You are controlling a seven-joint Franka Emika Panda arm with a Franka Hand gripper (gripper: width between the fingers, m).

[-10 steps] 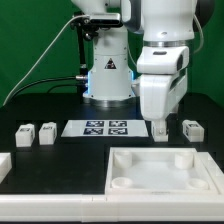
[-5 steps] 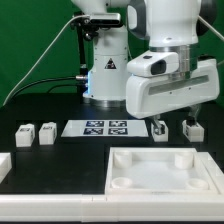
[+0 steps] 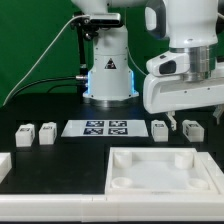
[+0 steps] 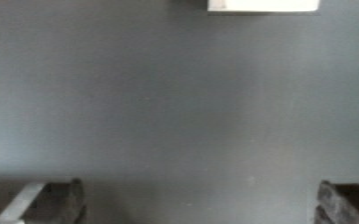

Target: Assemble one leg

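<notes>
Several small white legs with black-and-white tags lie on the dark table: two at the exterior view's left (image 3: 24, 134) (image 3: 46, 132) and two at the right (image 3: 159, 129) (image 3: 193, 130). My gripper (image 3: 194, 118) hangs near the rightmost leg, open and holding nothing. One light grey finger (image 3: 172, 120) shows between the two right legs. In the wrist view the gripper (image 4: 194, 200) is wide open over bare table, its fingers (image 4: 44, 200) far apart. A white block (image 4: 265, 5) shows at that picture's edge, clear of the jaws.
The large white tray with round corner sockets (image 3: 200, 182) lies at the front. The marker board (image 3: 98, 128) lies behind it in the middle. Another white part (image 3: 3, 165) sits at the left edge. The robot base (image 3: 108, 70) stands behind.
My gripper has turned about its vertical axis and moved to the exterior view's right and slightly up, from beside the third leg to near the rightmost leg. No part moved.
</notes>
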